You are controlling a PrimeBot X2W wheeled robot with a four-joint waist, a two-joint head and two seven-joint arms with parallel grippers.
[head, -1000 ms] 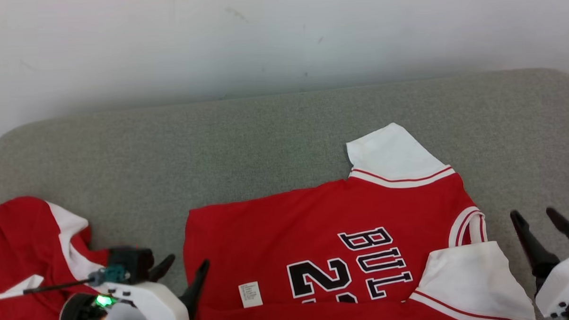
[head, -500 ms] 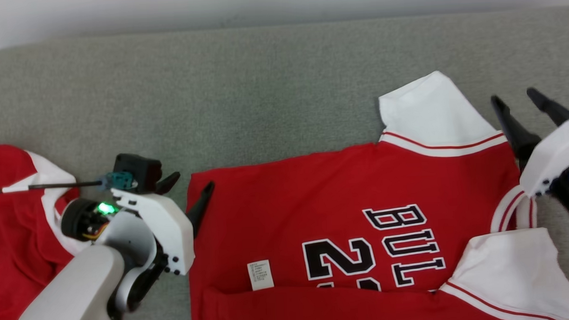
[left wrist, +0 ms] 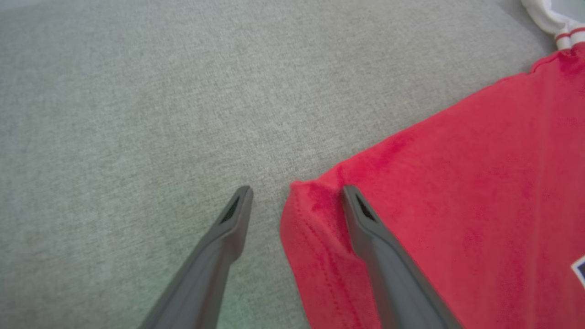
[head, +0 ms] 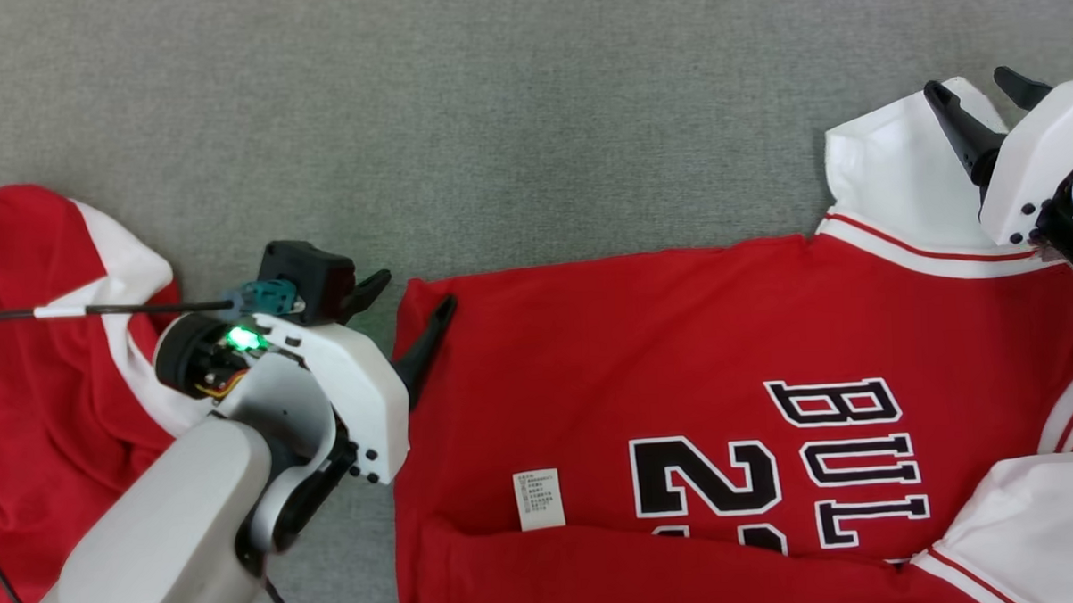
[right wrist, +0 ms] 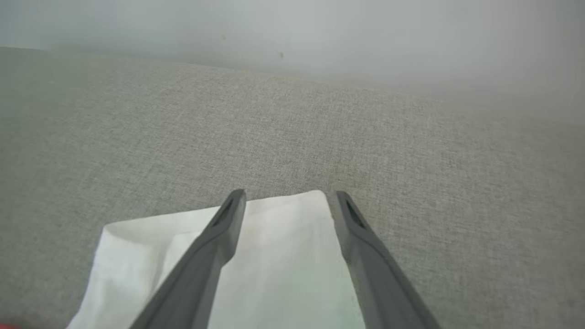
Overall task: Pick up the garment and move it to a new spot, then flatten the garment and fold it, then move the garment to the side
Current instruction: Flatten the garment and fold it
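The garment (head: 645,333) is a red jersey with white sleeves and black lettering, spread over the grey cushion (head: 494,115). Its near edge is folded up over the numbers. My left gripper (head: 416,290) stands open at the garment's far left corner. In the left wrist view that red corner (left wrist: 301,196) lies between the two fingers of the left gripper (left wrist: 297,188), one finger over the cloth (left wrist: 457,183) and one over bare cushion. My right gripper (head: 966,81) is open over the far white sleeve (head: 889,182). In the right wrist view the right gripper (right wrist: 290,193) straddles the sleeve's end (right wrist: 283,256).
A second red and white garment (head: 30,355) lies crumpled at the left, with a thin black cable (head: 99,310) running over it to my left wrist. A white label (head: 539,498) shows on the jersey. Pale wall (right wrist: 320,36) rises behind the cushion.
The head camera has tilted down, so the whole picture has shifted. Both arms have reached forward: the left gripper to the garment's far left corner, the right gripper over the white sleeve. Both stay open.
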